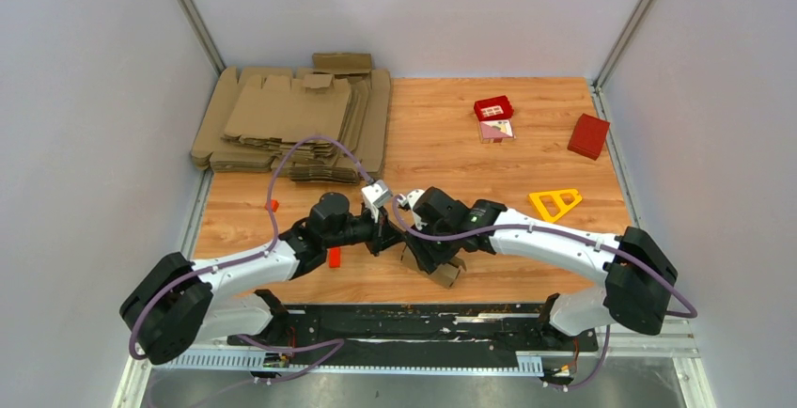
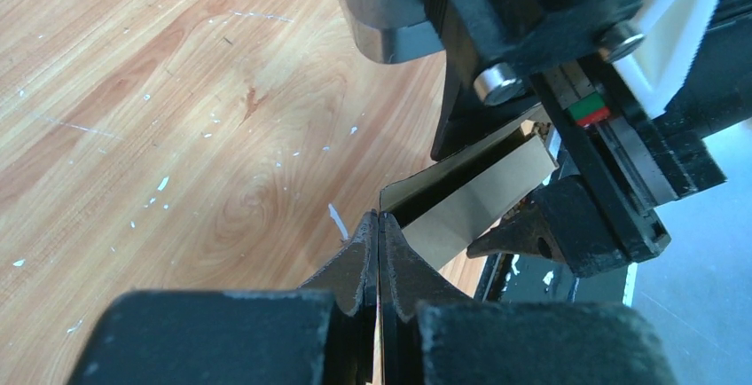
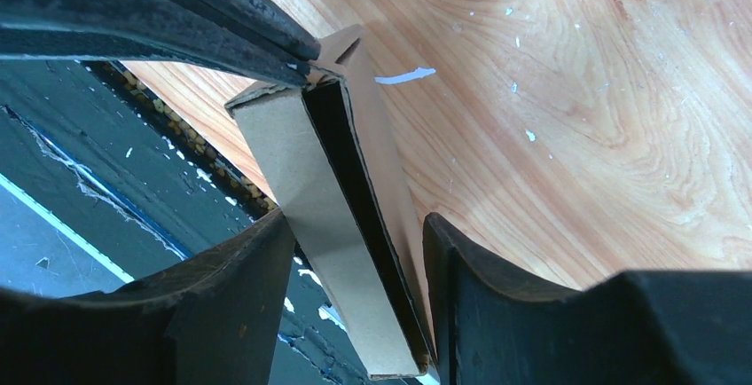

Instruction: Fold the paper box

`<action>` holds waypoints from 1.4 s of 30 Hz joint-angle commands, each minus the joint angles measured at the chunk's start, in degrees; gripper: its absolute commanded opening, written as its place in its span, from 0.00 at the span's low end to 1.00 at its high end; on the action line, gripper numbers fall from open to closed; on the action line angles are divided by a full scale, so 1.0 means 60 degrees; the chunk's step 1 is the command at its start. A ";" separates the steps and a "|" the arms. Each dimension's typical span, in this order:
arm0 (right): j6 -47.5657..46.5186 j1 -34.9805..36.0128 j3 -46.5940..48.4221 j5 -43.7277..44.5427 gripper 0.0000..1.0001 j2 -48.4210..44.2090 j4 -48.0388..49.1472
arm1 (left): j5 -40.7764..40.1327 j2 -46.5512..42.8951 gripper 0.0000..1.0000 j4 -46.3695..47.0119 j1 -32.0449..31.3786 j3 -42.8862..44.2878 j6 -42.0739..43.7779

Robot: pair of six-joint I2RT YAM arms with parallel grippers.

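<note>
Mid-fold, the paper box (image 1: 447, 272) at lower centre of the top view is pinched by the left gripper (image 2: 379, 239), while the right gripper (image 3: 355, 225) is spread loosely around it, so next probably a re-grip to close the walls

Paper box (image 1: 449, 273) at table's (image 1: 442, 145) near edge; cardboard pile (image 1: 291, 112) far back-left.
</note>
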 commanded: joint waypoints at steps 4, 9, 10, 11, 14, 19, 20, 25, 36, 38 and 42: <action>0.0303 0.0075 0.0343 0.0289 0.44 -0.0396 0.0632 | 0.0061 0.0313 0.00 0.0140 -0.0026 0.0423 -0.0020; 0.0383 0.0075 0.0284 0.0441 0.29 -0.0159 0.0722 | 0.0249 0.0414 0.00 0.0325 -0.0034 0.0419 -0.0128; 0.0408 0.0075 0.0269 0.0453 0.27 -0.0111 0.0743 | 0.0264 0.0425 0.00 0.0342 -0.0031 0.0406 -0.0128; 0.0428 0.0075 0.0235 0.0458 0.26 -0.0074 0.0766 | 0.0297 0.0419 0.00 0.0344 -0.0027 0.0413 -0.0130; 0.0430 0.0074 0.0174 0.0468 0.25 -0.0052 0.0826 | 0.0178 0.0428 0.05 0.0296 -0.0026 0.0418 -0.0145; 0.0383 0.0075 0.0007 0.0445 0.24 -0.0201 0.0954 | -0.0481 0.0431 0.50 0.0074 -0.0026 0.0349 -0.0190; 0.0373 0.0067 -0.0048 0.0430 0.24 -0.0224 0.0970 | -0.0535 0.0469 0.53 0.0060 -0.0026 0.0357 -0.0191; 0.0326 0.0075 -0.0126 0.0233 0.24 -0.0271 0.1095 | -0.0698 0.0868 0.59 -0.0123 -0.0023 0.0550 -0.0169; 0.0462 0.0073 -0.0478 0.0265 0.33 -0.0671 0.1358 | -0.0647 0.1990 0.33 -0.0533 -0.0061 0.1075 -0.0105; 0.0576 0.0074 -0.0545 0.0311 0.39 -0.0909 0.1409 | -0.0780 0.1961 0.32 -0.0694 -0.0117 0.1099 0.0010; 0.0778 0.0046 -0.0584 0.0463 0.43 -0.1296 0.1366 | -0.1038 0.1807 0.29 -0.0987 -0.0185 0.1108 0.0199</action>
